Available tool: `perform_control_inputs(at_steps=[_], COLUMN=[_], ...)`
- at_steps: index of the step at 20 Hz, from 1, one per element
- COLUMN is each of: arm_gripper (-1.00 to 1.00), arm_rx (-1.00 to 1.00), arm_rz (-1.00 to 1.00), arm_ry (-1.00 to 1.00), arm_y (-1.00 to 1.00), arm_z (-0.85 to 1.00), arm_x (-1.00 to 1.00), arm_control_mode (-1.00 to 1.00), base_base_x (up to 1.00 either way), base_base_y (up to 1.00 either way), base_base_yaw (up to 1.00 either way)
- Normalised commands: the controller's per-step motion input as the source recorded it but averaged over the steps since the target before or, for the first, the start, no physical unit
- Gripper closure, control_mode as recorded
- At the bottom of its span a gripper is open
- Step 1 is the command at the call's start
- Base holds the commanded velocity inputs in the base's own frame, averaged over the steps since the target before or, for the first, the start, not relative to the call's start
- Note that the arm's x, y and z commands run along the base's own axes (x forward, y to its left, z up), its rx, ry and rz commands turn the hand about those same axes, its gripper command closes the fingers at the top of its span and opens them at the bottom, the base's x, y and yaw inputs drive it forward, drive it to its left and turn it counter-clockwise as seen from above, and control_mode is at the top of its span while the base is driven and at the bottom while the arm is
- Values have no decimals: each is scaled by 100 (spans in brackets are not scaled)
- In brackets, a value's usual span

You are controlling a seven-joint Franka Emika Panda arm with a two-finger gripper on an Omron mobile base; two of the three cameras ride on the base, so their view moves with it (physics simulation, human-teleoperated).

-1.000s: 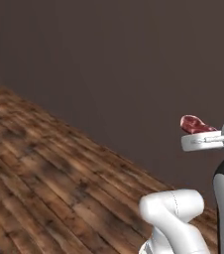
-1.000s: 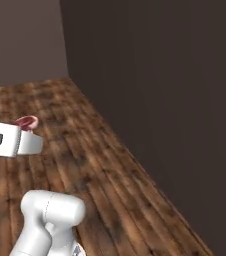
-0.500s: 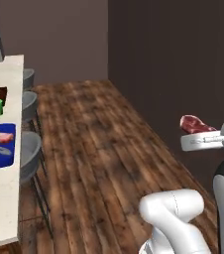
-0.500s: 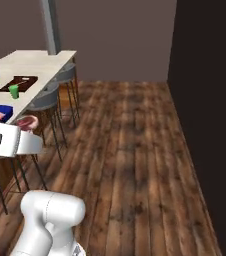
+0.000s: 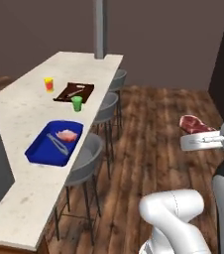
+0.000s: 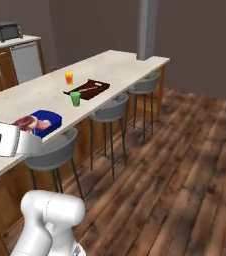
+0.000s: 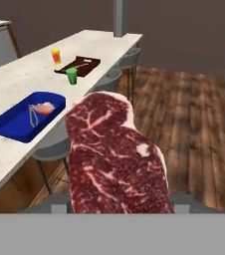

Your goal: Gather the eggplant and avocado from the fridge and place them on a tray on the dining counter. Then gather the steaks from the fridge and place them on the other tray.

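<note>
Hand view has the dark red steak [image 7: 115,159] front and center, so I'm carrying it clamped in the gripper [image 5: 199,133], jaws pinched on its lower edge w/ the slab standing up ahead of the cam. Held high and clear of the stools [image 5: 83,158] I guess, since it has to go over the counter edge, not under it. Meat looks stiff and flat, heavy white marbling, one fat fleck near the right side, irregular rounded outline.

Blue tray [image 5: 54,142] sits on the dining counter [image 5: 22,111], near edge, deep w/ raised sides and rounded corners. The pale pink steak [image 5: 67,135] is lying in it, next to what looks like thin metal tongs, can't say for sure. So one down, this is prob the last one.

Farther along the beige speckled stone: flat dark brown tray [image 5: 74,92], green cup [image 5: 77,103] just beside it, yellow-orange cup [image 5: 48,84] a bit off. Can't make out what's on the brown tray.
</note>
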Motion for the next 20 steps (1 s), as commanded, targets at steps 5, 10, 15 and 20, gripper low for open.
perform_control_inputs(at_steps=[5,10,15,20], arm_gripper=[100,100,100,100], arm_rx=[0,0,0,0], arm_rz=[0,0,0,0], arm_ry=[0,0,0,0], arm_y=[0,0,0,0], arm_z=[0,0,0,0], arm_x=[0,0,0,0], arm_control_mode=[100,100,100,100], base_base_x=[74,68,37,30], base_base_y=[-56,-59,-54,-19], base_base_yaw=[67,66,70,67])
